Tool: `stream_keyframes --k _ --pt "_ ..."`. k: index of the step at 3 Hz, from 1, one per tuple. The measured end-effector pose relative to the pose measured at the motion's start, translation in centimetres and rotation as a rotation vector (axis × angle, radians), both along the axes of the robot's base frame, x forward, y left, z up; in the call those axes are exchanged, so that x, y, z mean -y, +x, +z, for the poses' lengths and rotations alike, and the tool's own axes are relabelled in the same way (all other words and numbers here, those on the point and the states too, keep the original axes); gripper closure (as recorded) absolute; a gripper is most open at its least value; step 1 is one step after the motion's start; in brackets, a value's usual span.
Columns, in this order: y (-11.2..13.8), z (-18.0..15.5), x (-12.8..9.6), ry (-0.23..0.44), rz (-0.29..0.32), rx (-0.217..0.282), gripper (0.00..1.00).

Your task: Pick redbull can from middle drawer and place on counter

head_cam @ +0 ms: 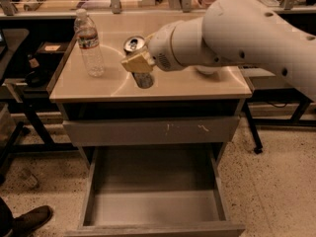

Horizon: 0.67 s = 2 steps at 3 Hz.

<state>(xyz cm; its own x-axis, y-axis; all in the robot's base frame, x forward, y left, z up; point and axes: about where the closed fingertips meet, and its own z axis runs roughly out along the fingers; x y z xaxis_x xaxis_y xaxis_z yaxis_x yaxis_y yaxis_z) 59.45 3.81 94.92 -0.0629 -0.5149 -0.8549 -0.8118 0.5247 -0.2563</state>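
The redbull can (134,45) shows its silver top with pull tab and stands roughly upright over the beige counter (197,85), its lower end (144,80) well clear of the surface. My gripper (138,63) is shut on the can's middle with its tan fingers (133,63), and the white arm reaches in from the right. The middle drawer (155,209) is pulled open below, and its grey floor holds nothing.
A clear plastic water bottle (90,42) stands on the counter left of the can. A closed grey drawer front (153,130) with pale scratches sits above the open drawer. A shoe (29,220) is on the floor at the lower left. Black table frames stand at both sides.
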Motion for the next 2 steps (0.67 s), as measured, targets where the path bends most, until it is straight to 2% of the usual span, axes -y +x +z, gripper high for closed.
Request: stream_keyframes --k 1,2 --pt "2.5 1.2 -0.7 0.021 0.015 -0.011 1.00" --pt "4.6 0.9 -1.4 0.033 0.031 -0.042 1.00"
